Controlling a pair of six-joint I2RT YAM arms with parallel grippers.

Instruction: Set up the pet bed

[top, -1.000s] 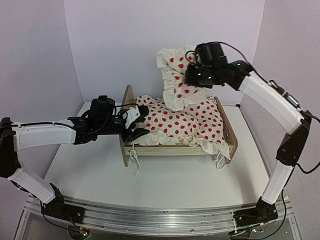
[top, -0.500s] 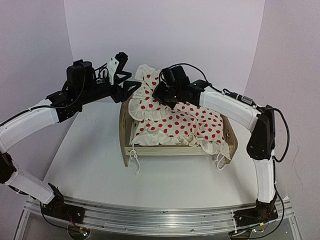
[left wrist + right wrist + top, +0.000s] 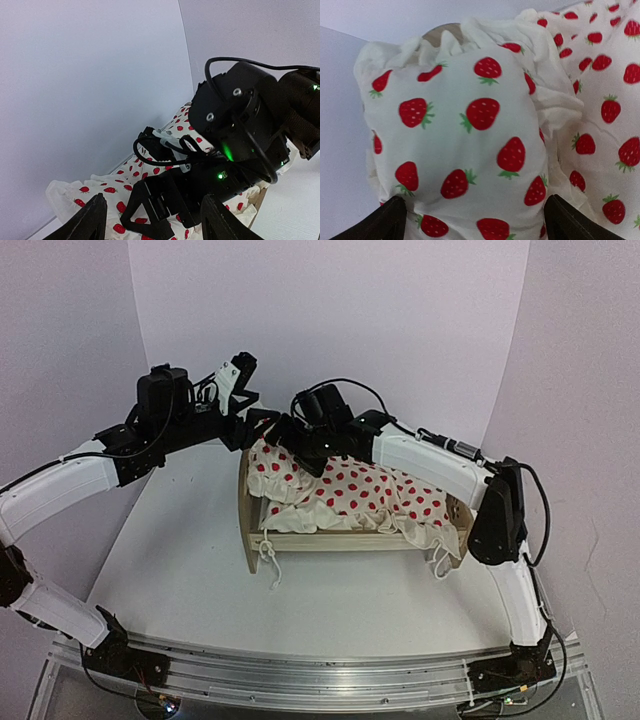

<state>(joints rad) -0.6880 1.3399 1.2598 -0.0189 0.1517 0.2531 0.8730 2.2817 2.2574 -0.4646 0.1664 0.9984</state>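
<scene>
One pillow (image 3: 268,472), resting on pet bed (image 3: 330,540)

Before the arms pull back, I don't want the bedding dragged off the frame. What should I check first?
1. Right end effector open over the pillow: ok.
2. Pillow at the headboard end: ok.
3. Blanket spread on the pet bed: ok.
4. Left end effector open, empty: ok.
5. Arms spaced apart: not ok, left end effector sits close to the right wrist.
</scene>
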